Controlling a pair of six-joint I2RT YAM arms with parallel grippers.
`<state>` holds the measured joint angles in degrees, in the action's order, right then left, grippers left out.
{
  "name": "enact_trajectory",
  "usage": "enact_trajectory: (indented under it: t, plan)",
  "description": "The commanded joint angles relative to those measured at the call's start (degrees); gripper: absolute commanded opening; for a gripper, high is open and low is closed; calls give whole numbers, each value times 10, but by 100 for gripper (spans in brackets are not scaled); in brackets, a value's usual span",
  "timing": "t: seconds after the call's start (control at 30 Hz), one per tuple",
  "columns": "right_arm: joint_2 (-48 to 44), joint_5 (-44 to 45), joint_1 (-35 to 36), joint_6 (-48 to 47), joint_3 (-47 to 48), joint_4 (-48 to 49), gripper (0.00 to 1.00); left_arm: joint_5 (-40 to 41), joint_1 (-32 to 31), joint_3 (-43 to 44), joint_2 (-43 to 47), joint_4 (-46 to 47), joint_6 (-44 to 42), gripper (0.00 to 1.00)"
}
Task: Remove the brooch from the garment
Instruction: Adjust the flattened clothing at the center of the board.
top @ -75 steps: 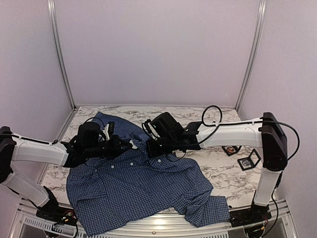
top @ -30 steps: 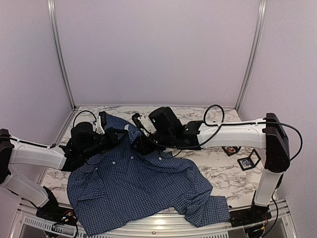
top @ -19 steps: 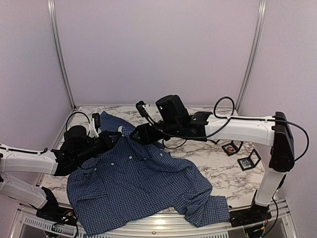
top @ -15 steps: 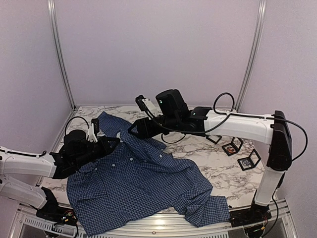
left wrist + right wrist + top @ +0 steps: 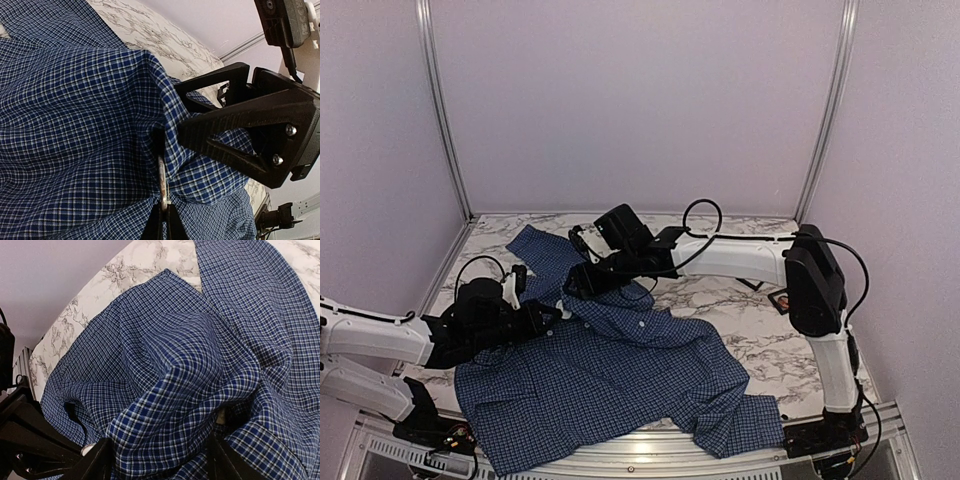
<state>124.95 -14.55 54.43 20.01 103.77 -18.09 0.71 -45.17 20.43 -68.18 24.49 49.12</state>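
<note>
The garment point(image 5: 610, 370), a dark blue checked shirt, lies spread over the marble table. In the left wrist view my left gripper point(image 5: 164, 220) is shut on the brooch point(image 5: 162, 182), a thin pale-and-orange disc seen edge-on, with the garment point(image 5: 75, 115) puckered around it. From above, the left gripper point(image 5: 552, 313) sits at the shirt's upper left part and the brooch shows as a small white spot at the gripper's tips. My right gripper point(image 5: 575, 282) reaches across to the same spot. Its jaws point(image 5: 157, 450) stand wide open astride a raised fold of the garment point(image 5: 165, 340), and its black fingers point(image 5: 235, 145) lie just right of the brooch.
Small black-framed pieces point(image 5: 782, 300) lie on the marble table point(image 5: 760, 340) at the right, partly behind the right arm. Pale walls with metal rails enclose the back and sides. The shirt's hem overhangs the table's front edge point(image 5: 650, 455).
The right gripper has opened and swung left and down onto the shirt by the left gripper. The left arm has drawn back and lower, still shut.
</note>
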Motion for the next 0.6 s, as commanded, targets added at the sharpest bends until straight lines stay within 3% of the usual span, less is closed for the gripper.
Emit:
enact_trajectory:
  t: [0.0,0.2,0.27,0.37,0.57]
  plan:
    - [10,0,-2,9,30,-25,61,1,-4,-11,2,-13,13,0]
    - [-7,-17,1,18,-8,-1,36,17,-4,-8,-1,-1,14,0]
    - [-13,-23,3,25,-22,9,19,22,-4,-5,-3,7,17,0]
    - [-24,-28,6,34,-43,20,3,42,-4,-3,-5,20,27,0]
    - [-51,-30,12,68,-87,50,0,76,-4,0,-26,95,38,0]
